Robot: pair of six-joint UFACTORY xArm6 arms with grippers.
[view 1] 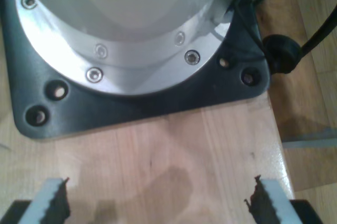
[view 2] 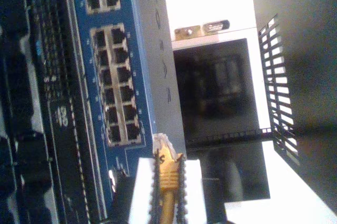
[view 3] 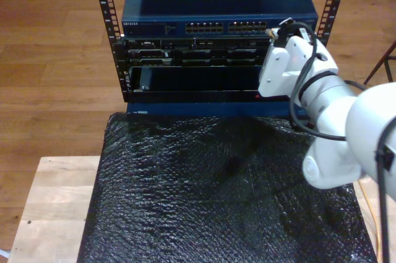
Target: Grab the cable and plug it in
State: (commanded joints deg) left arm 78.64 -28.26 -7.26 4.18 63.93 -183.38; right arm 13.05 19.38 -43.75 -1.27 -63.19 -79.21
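One yellow cable (view 2: 167,182) is held clamped between the fingers of my second gripper (view 2: 167,179), its clear plug (view 2: 162,144) pointing along the gripper's axis just beside the blue switch's port block (view 2: 116,84), while my first gripper (view 1: 158,197) is seen open over bare wood.

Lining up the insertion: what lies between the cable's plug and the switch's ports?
Bare blue switch faceplate, seen in the second wrist view; the clear plug in my second gripper sits just short of the ports.
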